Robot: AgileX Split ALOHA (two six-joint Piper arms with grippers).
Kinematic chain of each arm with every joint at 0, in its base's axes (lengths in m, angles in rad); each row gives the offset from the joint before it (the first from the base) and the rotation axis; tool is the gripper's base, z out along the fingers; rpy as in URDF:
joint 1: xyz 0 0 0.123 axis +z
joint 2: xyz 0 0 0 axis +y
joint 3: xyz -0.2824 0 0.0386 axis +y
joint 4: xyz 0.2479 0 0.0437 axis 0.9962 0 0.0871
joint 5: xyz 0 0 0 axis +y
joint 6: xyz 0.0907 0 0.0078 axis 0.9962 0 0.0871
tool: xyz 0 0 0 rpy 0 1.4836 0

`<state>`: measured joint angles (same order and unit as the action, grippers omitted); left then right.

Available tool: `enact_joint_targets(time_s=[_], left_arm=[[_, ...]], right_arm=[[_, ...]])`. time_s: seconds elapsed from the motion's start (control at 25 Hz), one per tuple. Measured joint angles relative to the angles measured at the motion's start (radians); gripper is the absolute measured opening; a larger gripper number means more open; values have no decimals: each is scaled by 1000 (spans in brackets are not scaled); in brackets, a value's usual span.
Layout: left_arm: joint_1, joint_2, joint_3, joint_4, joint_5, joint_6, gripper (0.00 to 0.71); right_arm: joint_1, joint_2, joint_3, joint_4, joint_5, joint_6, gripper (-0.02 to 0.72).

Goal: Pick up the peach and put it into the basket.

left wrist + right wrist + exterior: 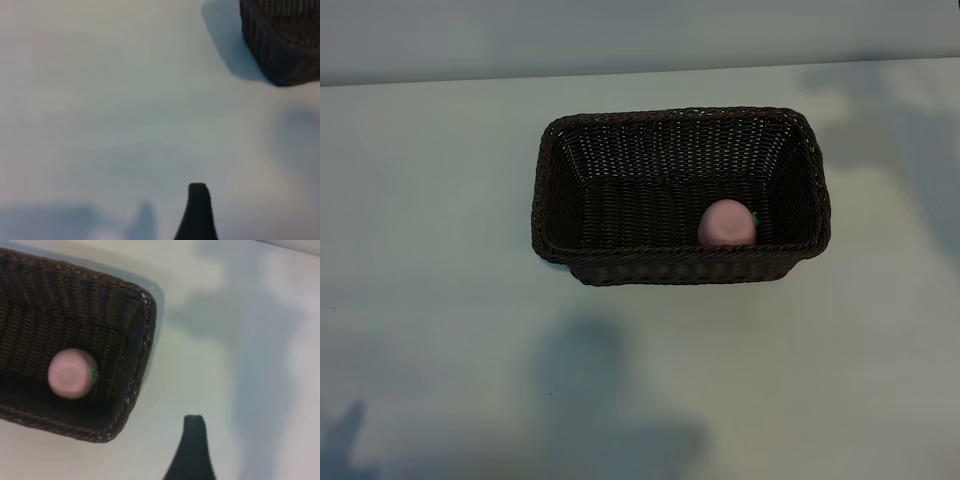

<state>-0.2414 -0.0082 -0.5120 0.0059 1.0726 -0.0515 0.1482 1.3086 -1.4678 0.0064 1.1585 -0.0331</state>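
Exterior camera looks steeply down on the table (430,200), basket (680,265) near centre; I see neither arm in it. Left wrist camera sits low, close over bare tabletop, catching one outer corner of the basket (282,42) and one fingertip (198,210). Right wrist camera looks down into the basket's end, peach (72,373) inside. All three views share the basket; the exterior and right wrist views share the peach (727,224).
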Motion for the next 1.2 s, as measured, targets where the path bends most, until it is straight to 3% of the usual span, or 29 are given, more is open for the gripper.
enact_joint_targets(time_s=[0.2,0.32,0.4,0.56,0.64,0.72,0.92,1.0,1.2], left_arm=[[0,-1,2,0,-5,-1,593],[0,-1,2,0,-5,-1,593],[0,-1,2,0,-6,-2,593],[1,-1,2,0,-6,-2,593],[24,-1,2,0,-6,-2,593],[68,-1,2,0,-7,-2,593],[215,-1,2,0,-7,-2,593],[253,-1,2,0,-7,-2,593],[284,-1,2,-1,-7,-2,593]], right_arm=[[0,-62,0,-21,22,5,595],[0,-136,0,-73,29,33,595],[0,-186,0,-142,34,79,595],[0,-232,0,-344,70,180,595],[0,-235,0,-435,82,226,595],[0,-235,0,-478,87,247,595],[0,-252,0,-506,87,259,595],[0,-271,0,-505,87,259,595],[0,-385,0,-481,92,258,595]])
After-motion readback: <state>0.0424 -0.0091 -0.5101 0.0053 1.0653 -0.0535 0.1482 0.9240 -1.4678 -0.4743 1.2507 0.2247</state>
